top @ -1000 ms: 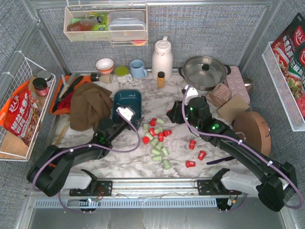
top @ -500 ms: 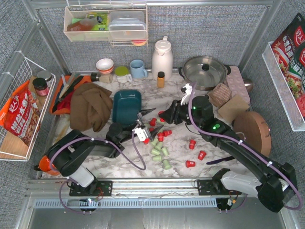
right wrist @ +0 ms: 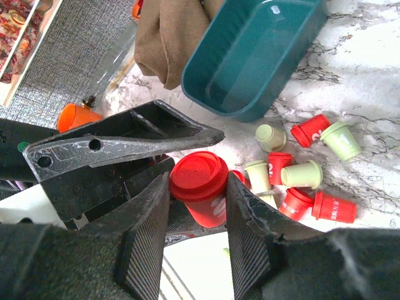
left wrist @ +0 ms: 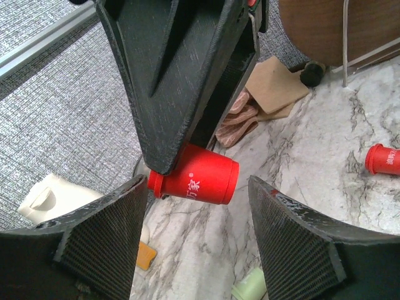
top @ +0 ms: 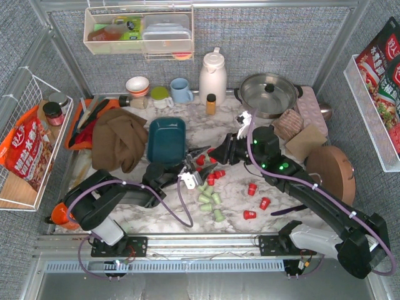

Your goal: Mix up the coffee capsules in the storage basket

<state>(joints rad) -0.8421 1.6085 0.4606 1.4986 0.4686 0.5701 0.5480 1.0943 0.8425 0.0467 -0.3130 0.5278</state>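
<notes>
Nearest you, loose coffee capsules (top: pixel 210 199) lie scattered on the marble worktop (top: pixel 228 232) between the two arms. Pale green ones cluster in the middle, and three red ones lie apart to the right.

Just past that cluster your two tools meet. Your right tool (right wrist: pixel 197 195) is clamped on a red capsule (right wrist: pixel 201 180), gripping it by its tapered sides and holding it clear of the worktop. Your left tool (top: pixel 200 157) points at it from the opposite side with its fingers (left wrist: pixel 100 231) apart. In the left wrist view the held capsule sits in the gap between them and touches neither pad.

Below the two tools, more red and green capsules lie mixed together on the worktop, near the closest corner of the basket (top: pixel 167 140). The teal basket stands on the worktop just beyond your left tool and to the left of your right tool. A brown cloth (top: pixel 119 140) is bunched just beside its left side.

Along the far edge stand a blue mug (top: pixel 181 90), a white jug (top: pixel 212 76), a small amber bottle (top: pixel 211 104) and a lidded steel pot (top: pixel 269 94).
</notes>
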